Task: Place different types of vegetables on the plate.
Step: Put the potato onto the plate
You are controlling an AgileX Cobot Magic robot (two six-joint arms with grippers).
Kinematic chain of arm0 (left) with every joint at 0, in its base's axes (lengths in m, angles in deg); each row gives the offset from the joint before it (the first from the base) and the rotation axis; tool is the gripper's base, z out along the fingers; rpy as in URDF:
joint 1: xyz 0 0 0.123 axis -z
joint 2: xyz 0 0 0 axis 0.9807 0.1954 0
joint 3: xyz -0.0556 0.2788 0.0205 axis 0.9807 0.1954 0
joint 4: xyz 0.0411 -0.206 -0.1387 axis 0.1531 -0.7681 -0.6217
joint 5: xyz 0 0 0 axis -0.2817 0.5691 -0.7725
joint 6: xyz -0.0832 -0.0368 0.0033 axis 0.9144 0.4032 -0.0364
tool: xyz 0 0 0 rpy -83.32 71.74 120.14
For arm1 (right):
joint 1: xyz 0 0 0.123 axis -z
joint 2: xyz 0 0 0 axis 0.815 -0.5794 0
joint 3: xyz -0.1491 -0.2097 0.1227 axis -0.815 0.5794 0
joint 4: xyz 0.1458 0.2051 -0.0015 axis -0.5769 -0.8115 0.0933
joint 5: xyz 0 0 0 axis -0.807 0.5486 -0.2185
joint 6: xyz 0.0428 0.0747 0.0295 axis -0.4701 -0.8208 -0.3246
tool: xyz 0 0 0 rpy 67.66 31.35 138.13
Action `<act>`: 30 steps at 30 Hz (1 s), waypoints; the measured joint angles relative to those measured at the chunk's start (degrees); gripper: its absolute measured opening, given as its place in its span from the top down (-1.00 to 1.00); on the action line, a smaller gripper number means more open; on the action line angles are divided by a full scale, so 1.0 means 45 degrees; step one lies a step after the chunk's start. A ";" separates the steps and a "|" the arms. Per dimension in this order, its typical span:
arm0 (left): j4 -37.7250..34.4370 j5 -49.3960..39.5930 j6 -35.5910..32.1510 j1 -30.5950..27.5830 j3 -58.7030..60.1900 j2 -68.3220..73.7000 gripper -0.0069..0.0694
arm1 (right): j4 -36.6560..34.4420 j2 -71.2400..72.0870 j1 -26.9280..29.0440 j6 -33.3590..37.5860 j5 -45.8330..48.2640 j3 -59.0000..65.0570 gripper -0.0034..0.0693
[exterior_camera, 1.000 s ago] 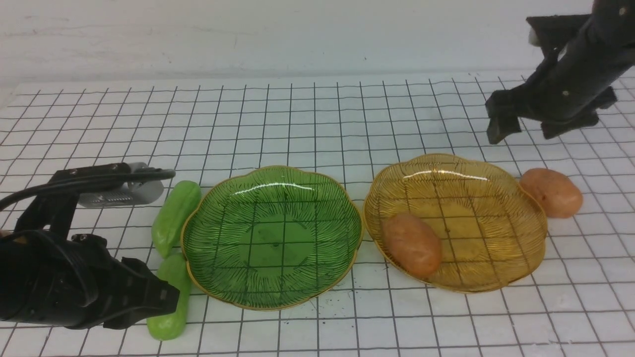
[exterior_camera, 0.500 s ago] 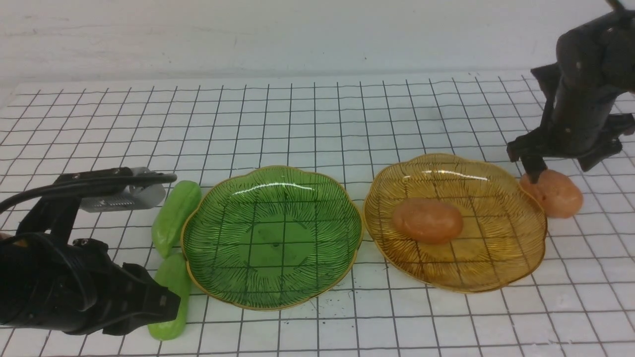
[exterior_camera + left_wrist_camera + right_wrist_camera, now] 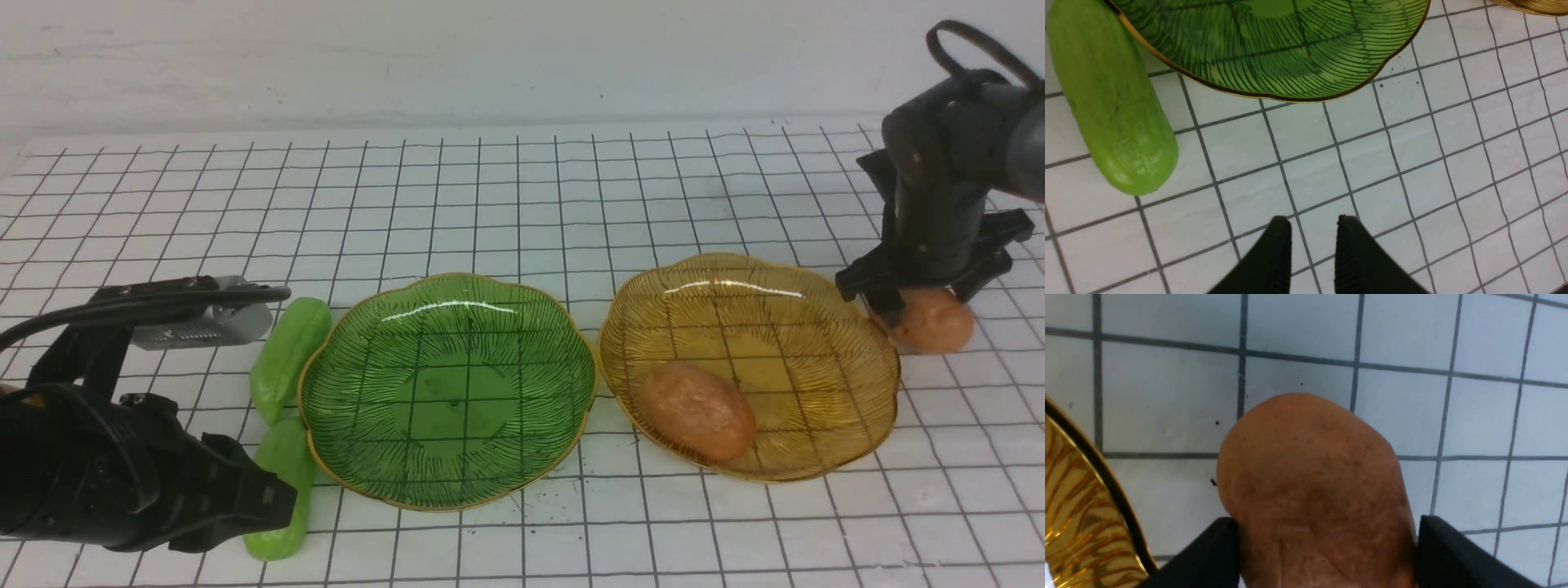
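Note:
A green dish [image 3: 445,478] and an amber dish [image 3: 816,327] sit side by side on the grid table. One orange-brown potato [image 3: 696,411] lies in the amber dish, toward its near left. The second potato [image 3: 939,325] [image 3: 1310,477] rests on the table right of that dish. My right gripper [image 3: 927,304] [image 3: 1327,526] is down over it, both fingers pressed against its sides. Two light-green cucumbers [image 3: 290,355] [image 3: 282,490] lie left of the green dish. My left gripper [image 3: 273,494] [image 3: 1314,222] hovers well above the table by the nearer cucumber [image 3: 1110,106], jaws almost together and empty.
The green dish's rim [image 3: 1274,96] is just ahead of the left fingers. The amber dish's rim [image 3: 1106,486] is close beside the right gripper's held potato. A white wall runs behind the table's far edge.
My right gripper came down from above the far right and closed round the potato beside the amber dish, nudging it right. The potato in the dish rolled about. The left arm stayed still.

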 joint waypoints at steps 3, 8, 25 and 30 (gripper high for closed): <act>0.0000 0.0000 0.0000 0.0000 0.0000 0.0000 0.44 | -0.0151 -0.0022 0.0000 -0.0048 0.0000 -0.0051 -0.42; 0.0000 0.0000 0.0000 0.0000 0.0000 0.0000 0.44 | -0.0250 0.0049 0.0000 -0.0048 0.0558 -0.0410 -0.42; -0.0014 -0.0197 0.0091 0.0000 0.0000 0.0000 0.33 | -0.6195 0.2948 -0.1437 0.1556 0.1980 -0.1176 -0.42; -0.0002 -0.0197 0.0091 0.0000 0.0000 0.0000 0.20 | -0.6106 0.2506 -0.1924 0.1962 0.1991 -0.0779 -0.42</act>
